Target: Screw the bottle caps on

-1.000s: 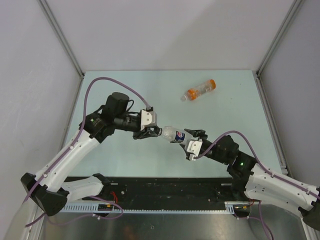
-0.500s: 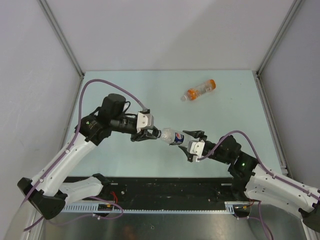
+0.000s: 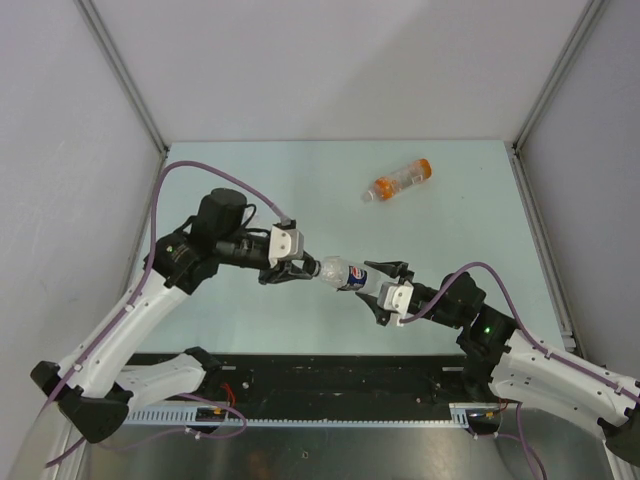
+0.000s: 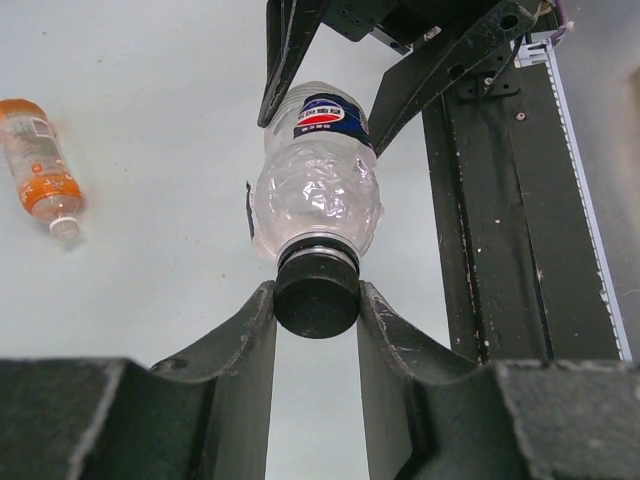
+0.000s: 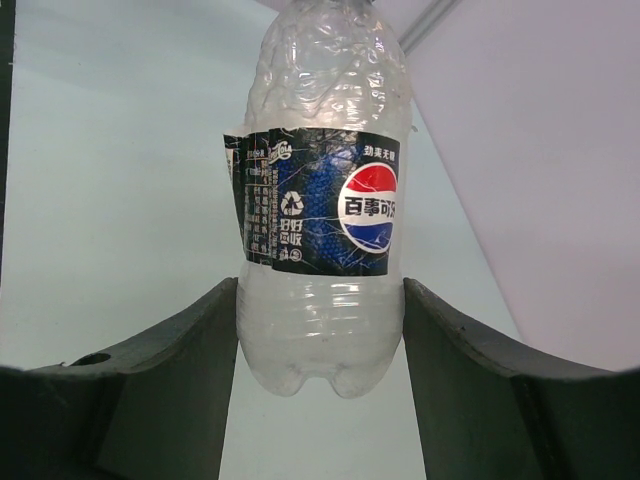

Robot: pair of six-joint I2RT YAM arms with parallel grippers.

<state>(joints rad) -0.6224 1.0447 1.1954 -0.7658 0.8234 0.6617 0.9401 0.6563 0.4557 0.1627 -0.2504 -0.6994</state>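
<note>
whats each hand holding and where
The right hand grips the Pepsi bottle near its base; the left hand pinches the black cap on its neck.

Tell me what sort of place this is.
Probably a lab robot test cell: plain grey panel walls box in a pale table, and the left gripper and right gripper hold a Pepsi bottle between them.

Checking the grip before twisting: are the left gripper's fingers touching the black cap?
Touching. Left wrist view: both left fingers press the black cap at its sides, no gap.
</note>
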